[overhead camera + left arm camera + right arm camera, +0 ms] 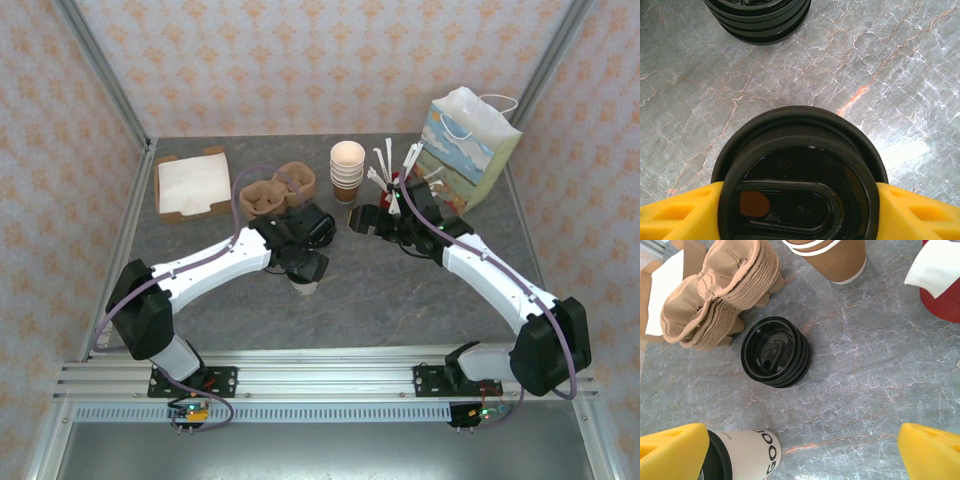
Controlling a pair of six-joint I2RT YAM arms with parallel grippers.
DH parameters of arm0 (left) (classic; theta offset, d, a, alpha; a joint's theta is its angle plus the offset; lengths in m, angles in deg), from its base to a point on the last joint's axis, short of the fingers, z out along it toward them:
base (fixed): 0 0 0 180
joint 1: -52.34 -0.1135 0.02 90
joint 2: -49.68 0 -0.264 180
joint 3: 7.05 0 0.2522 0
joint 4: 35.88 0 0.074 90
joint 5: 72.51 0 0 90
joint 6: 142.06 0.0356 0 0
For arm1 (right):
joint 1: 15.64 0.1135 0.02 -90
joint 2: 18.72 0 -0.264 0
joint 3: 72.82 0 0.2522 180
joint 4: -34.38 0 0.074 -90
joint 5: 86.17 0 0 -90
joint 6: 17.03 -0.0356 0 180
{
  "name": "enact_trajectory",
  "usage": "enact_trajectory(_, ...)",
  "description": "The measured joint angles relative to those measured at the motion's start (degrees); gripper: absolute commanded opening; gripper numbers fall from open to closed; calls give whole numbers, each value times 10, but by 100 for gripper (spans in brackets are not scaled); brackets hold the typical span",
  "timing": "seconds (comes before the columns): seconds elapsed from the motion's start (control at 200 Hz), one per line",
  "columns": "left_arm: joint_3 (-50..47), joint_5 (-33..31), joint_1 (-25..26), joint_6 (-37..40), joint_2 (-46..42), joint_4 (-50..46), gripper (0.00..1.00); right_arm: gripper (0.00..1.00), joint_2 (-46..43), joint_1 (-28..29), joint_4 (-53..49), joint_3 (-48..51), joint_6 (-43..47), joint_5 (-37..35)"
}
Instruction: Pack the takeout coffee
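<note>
The takeout coffee (800, 175), a pale cup with dark lettering and a round black lid, is standing upright on the grey marble table (400, 300), near the middle and on the near side of the other supplies. The left gripper (798, 200) is reaching down over it and opening, its yellow fingers (675, 215) at either side of the lid. Just beyond the cup a stack of black lids (775, 357) is sitting on the table, and beside that a stack of pulp cup carriers (715, 300) is lying. The right gripper (802, 450) is hovering over the bare table beside the lids, its jaws standing wide apart and gripping nothing. Further back, a stack of brown cups (347, 170), a red cup of stirrers (397, 182) and a paper bag (470, 150) are lining the far side, with a tray of napkins (192, 185) sitting at the far left.
</note>
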Motion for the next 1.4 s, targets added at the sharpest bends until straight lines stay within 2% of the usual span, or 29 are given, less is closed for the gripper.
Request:
enact_trajectory(0.445,7,17,0,-13,1,-28,81,97,6,3,-2,-3,0,0)
enact_trajectory(0.821,20,19,0,-20,-3,-34,84,97,5,7,-5,-3,0,-1)
enact_trajectory(0.941,21,7,0,-24,-30,-33,84,97,1,7,-24,-6,10,-10)
enact_trajectory(1.091,21,-20,-3,-24,-96,-16,83,91,-19,10,-59,-13,37,-4)
enact_trajectory(1.251,19,-31,-46,-26,-159,18,83,89,-20,71,-63,-12,42,56)
enact_trajectory(1.401,10,-33,-105,-35,-188,36,83,95,9,121,-9,10,2,124)
